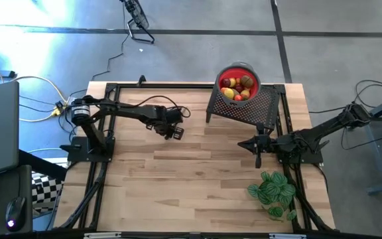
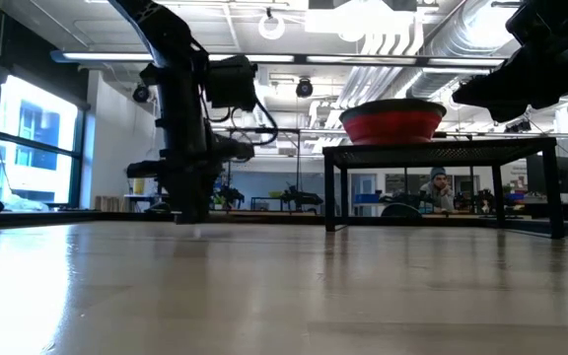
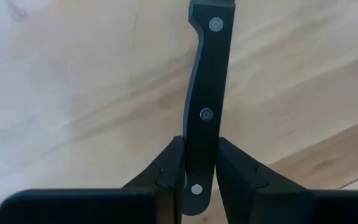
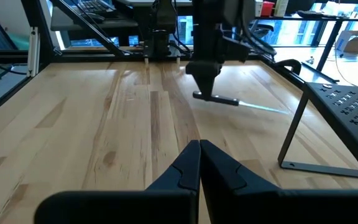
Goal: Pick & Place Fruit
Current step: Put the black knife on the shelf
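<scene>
L wrist: left end effector (image 3: 201,177) clamps knife (image 3: 205,106) handle | no readable text

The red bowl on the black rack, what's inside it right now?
The red bowl holds a heap of small fruit, yellow, red, brown and orange, seen from above. Whatever lies under the top pieces is covered. From table height only the bowl's outside shows.

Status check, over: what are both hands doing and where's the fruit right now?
Left hand shut on knife handle, mid-table. Right hand shut, empty, waiting near the plant. Fruit untouched in red bowl on black stand.
</scene>
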Controlling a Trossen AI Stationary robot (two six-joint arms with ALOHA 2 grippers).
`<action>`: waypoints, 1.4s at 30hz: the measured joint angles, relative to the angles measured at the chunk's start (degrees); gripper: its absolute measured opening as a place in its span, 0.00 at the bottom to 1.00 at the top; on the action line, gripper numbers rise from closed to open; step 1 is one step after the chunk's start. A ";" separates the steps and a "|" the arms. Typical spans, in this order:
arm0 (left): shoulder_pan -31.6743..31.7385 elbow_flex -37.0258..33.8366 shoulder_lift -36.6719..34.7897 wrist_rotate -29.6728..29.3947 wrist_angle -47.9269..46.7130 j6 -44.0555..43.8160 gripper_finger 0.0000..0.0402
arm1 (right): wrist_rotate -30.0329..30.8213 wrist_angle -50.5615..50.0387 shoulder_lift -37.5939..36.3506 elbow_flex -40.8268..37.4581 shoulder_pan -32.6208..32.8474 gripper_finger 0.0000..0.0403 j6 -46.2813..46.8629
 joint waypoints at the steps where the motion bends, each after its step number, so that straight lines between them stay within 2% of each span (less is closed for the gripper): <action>1: 0.04 0.00 -0.45 -0.15 0.23 0.55 0.16 | 0.00 0.00 0.00 0.00 0.00 0.01 0.00; 14: 0.11 0.00 -7.22 -1.05 2.84 5.38 0.16 | -4.67 0.53 -2.11 0.00 0.00 0.01 0.02; 20: 0.44 0.00 -9.04 -0.95 10.84 10.21 0.16 | -4.59 0.57 -2.60 0.00 0.00 0.01 0.02; 24: 1.05 0.02 -10.30 1.63 17.30 13.54 0.16 | -4.52 2.24 -2.64 0.00 0.00 0.01 0.01; 35: 2.02 0.09 -14.72 5.59 24.88 20.16 0.16 | -4.50 8.90 -2.64 0.00 0.00 0.01 -3.28; 42: 1.97 1.65 -15.42 13.09 33.86 27.01 0.16 | -4.50 10.60 -2.64 0.00 -0.02 0.01 -5.00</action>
